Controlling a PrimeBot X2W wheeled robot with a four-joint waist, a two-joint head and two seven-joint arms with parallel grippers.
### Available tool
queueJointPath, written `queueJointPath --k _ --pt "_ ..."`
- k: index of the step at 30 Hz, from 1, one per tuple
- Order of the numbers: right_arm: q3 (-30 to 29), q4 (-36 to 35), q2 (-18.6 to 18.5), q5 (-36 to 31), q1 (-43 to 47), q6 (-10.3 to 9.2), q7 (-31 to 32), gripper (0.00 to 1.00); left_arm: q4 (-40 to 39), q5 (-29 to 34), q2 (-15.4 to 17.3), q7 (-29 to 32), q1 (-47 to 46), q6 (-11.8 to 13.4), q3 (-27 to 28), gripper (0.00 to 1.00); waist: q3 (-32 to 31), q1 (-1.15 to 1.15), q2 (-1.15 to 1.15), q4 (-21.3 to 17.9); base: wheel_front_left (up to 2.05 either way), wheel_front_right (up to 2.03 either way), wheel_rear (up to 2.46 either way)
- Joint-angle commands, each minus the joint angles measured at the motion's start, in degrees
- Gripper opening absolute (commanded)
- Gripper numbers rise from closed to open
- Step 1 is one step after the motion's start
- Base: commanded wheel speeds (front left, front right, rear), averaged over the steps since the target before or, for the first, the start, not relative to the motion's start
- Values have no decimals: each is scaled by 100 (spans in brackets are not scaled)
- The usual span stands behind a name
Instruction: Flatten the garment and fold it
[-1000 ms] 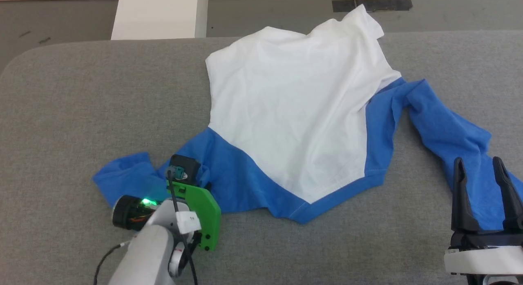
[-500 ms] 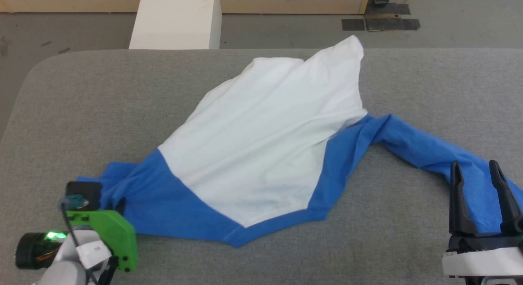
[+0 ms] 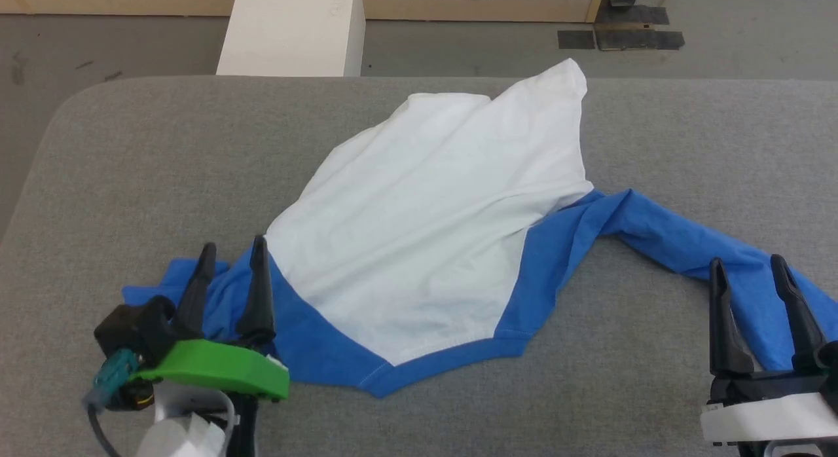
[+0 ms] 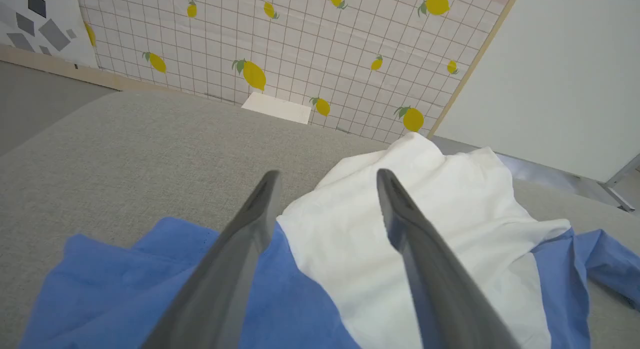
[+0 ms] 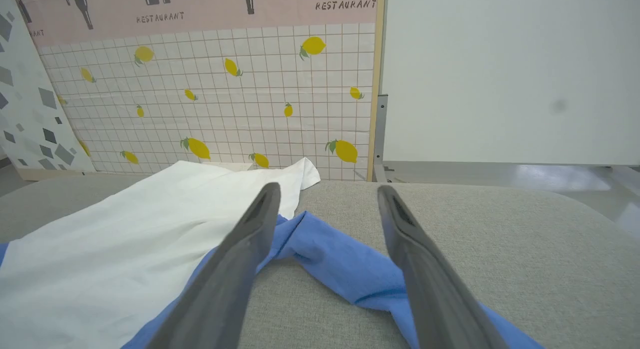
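From the head: high up, looks forward and down over the whole grey table [image 3: 131, 149], garment [image 3: 425, 215] mid-frame, white box [image 3: 294, 31] beyond. From each wrist: low and close, faces along the left gripper [image 4: 327, 173] or right gripper [image 5: 328, 186] toward the lemon-patterned wall [image 4: 300, 39]. Shared by all three: the garment's white body and the table.

Grey padded table [image 3: 163, 156], garment [image 3: 432, 234] spread across it
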Motion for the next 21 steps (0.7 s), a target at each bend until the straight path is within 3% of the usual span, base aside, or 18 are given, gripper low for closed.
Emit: queueJointPath --k 1,5,10,17,21 --pt "15 -27 2 -4 -1 -9 14 100 -122 98 -42 -305 74 3 -38 100 -12 0 0 -30 0 0 0" --pt "55 44 2 62 12 -9 -22 100 -266 305 -265 -1062 445 226 -94 100 -57 0 0 -120 0 0 0" --pt "40 155 2 127 42 -9 -100 100 -217 507 -389 -1230 971 438 -135 100 -117 0 0 -166 0 0 0" --pt "51 301 2 254 30 -9 -97 100 -285 950 -427 -1238 1125 380 -56 100 -205 0 0 -122 0 0 0" --pt "20 275 2 268 -308 -9 359 100 -335 1023 -441 -1239 1056 310 -47 100 -134 0 0 -155 0 0 0"
